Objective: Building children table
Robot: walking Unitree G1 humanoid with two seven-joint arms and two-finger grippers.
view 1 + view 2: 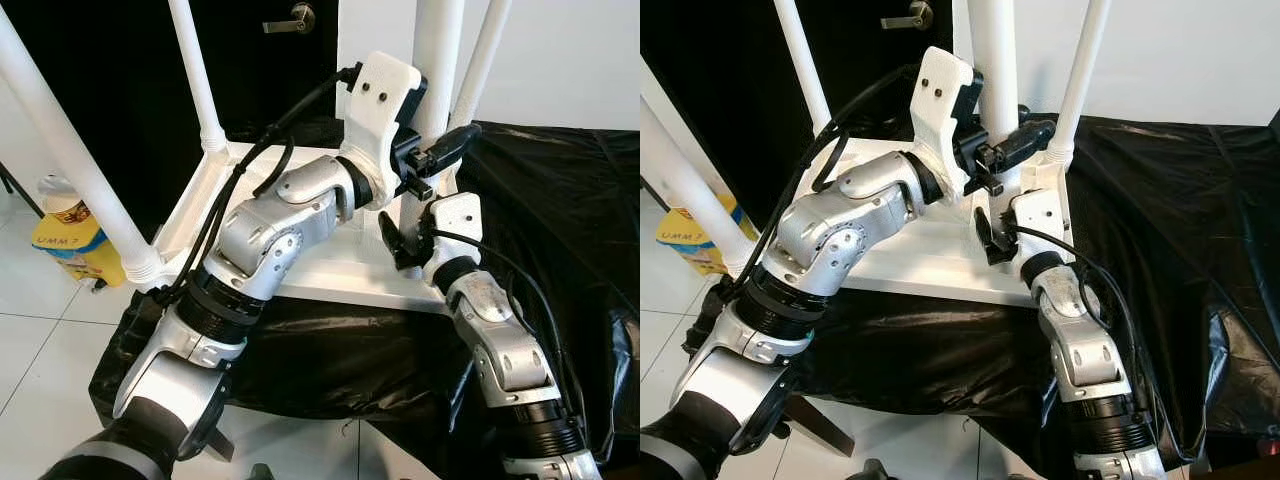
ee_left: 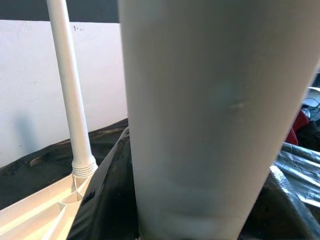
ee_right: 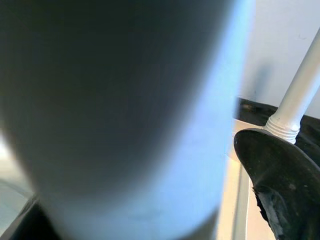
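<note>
A white children's table (image 1: pixel 330 272) lies upside down on a black plastic sheet (image 1: pixel 570 210), its legs pointing up. My left gripper (image 1: pixel 432 157) is shut on the near right leg (image 1: pixel 438 50) a little above its base, one black finger crossing the front of it. That leg (image 2: pixel 210 125) looms very close in the left wrist view. My right gripper (image 1: pixel 402 238) sits lower, at the same leg's foot, its fingers open on either side. In the right wrist view one finger pad (image 3: pixel 280 175) stands apart from the leg (image 3: pixel 125 110).
Three other white legs rise from the table: near left (image 1: pixel 70 160), far left (image 1: pixel 195 70), far right (image 1: pixel 487 60). A yellow container (image 1: pixel 72 242) stands on the tiled floor at the left. A dark door with a handle (image 1: pixel 296 17) is behind.
</note>
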